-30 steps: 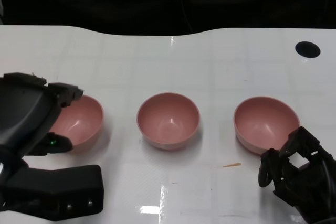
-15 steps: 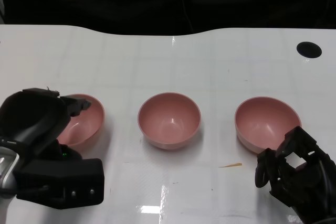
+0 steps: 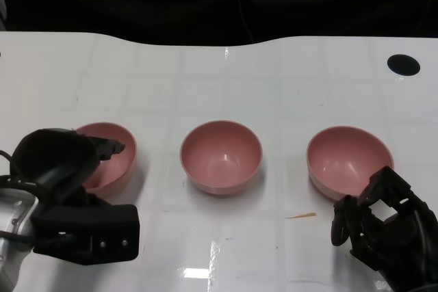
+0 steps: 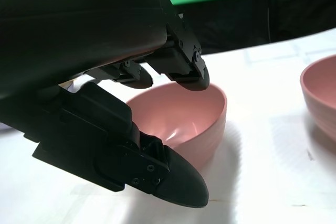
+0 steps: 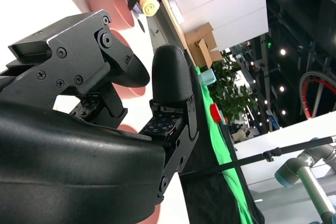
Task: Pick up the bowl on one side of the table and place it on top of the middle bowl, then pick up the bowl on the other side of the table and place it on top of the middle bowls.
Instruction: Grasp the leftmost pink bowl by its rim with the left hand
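left hand [image 3: 72, 169]: has dropped down over the last second and now sits right over the near rim of the left bowl [image 3: 109, 158], fingers spread with the rim between them. The wrist view shows a gap either side, so it's open and holding nothing yet.
left bowl: still flat on the table [image 3: 219, 73], toward its left edge, hasn't budged.
middle bowl [image 3: 221, 156]: center of the table, empty, nothing stacked on it.
right bowl [image 3: 349, 161]: toward the right edge, untouched.
right hand [image 3: 380, 227]: parked at the near edge just in front of the right bowl. Fingers look curled in on nothing, but honestly both views are murky, so can't tell for sure.
what it means: looks like the first pickup is about to happen; closing on the rim should come next.
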Tool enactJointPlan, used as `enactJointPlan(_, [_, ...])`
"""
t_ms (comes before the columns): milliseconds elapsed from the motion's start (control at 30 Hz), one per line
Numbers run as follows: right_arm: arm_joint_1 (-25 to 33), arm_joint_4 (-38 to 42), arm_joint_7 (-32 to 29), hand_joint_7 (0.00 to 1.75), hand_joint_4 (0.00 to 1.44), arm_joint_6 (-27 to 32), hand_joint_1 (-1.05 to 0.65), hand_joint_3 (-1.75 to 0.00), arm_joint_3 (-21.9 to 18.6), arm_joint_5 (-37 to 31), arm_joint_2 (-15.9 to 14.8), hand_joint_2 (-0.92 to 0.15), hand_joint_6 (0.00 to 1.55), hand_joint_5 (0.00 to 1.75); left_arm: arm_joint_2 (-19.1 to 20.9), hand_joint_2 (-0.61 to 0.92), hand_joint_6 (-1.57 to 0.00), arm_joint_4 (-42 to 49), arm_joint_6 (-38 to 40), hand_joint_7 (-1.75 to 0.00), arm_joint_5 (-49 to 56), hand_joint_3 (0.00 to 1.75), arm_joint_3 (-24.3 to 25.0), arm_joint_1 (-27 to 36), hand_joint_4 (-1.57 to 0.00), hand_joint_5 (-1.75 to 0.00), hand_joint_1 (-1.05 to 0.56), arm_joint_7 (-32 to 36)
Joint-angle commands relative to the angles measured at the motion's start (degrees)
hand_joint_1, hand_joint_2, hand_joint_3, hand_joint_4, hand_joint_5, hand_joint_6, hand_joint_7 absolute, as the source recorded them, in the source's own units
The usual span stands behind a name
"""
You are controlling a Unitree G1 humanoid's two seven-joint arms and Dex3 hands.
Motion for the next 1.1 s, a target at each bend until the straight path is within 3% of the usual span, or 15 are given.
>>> enactJointPlan(33, [0.1, -0.5, 0.0, 1.66, 0.96, -0.4, -0.04, -1.18, -0.4, 0.3, -0.3, -0.55, 0.71, 1.75, 0.7, 0.92, -0.60, 3.8, -0.3, 0.00, -0.3, 0.09, -1.4, -2.1, -0.51, -0.01, -1.03, 1.4])
enactJointPlan(433, [0.2, -0.6, 0.2, 1.62, 0.96, -0.1, -0.04, -1.11, -0.4, 0.5, -0.2, -0.56, 0.73, 1.75, -0.4, 0.92, -0.65, 17.1, -4.1, -0.01, -1.6, 0.42, -6.0, -8.2, -0.59, -0.02, -0.98, 6.3])
enactJointPlan(600, [0.5, -1.1, -0.1, 1.61, 0.97, -0.3, -0.04, -1.13, -0.3, 0.2, 0.0, -0.57, 0.74, 1.75, -0.9, 0.92, -0.67, 21.6, -5.6, -0.01, -2.5, 0.43, -7.8, -10.4, -0.60, -0.02, -0.92, 6.6])
enactJointPlan(900, [0.9, -1.5, 0.3, 1.63, 0.97, 0.3, -0.03, -1.20, -0.2, 0.6, -0.2, -0.54, 0.73, 1.75, -3.5, 0.92, -0.81, 33.3, -9.3, -0.04, -5.0, 0.20, -9.8, -13.9, -0.77, -0.05, -0.55, 10.3])
enactJointPlan(1100, [0.9, -1.4, 0.2, 1.64, 0.97, -0.3, -0.03, -1.22, -0.2, 0.3, -0.2, -0.53, 0.72, 1.75, -4.6, 0.92, -0.87, 39.7, -10.5, -0.04, -4.7, 0.27, -11.9, -15.7, -0.86, -0.05, -0.32, 14.2])
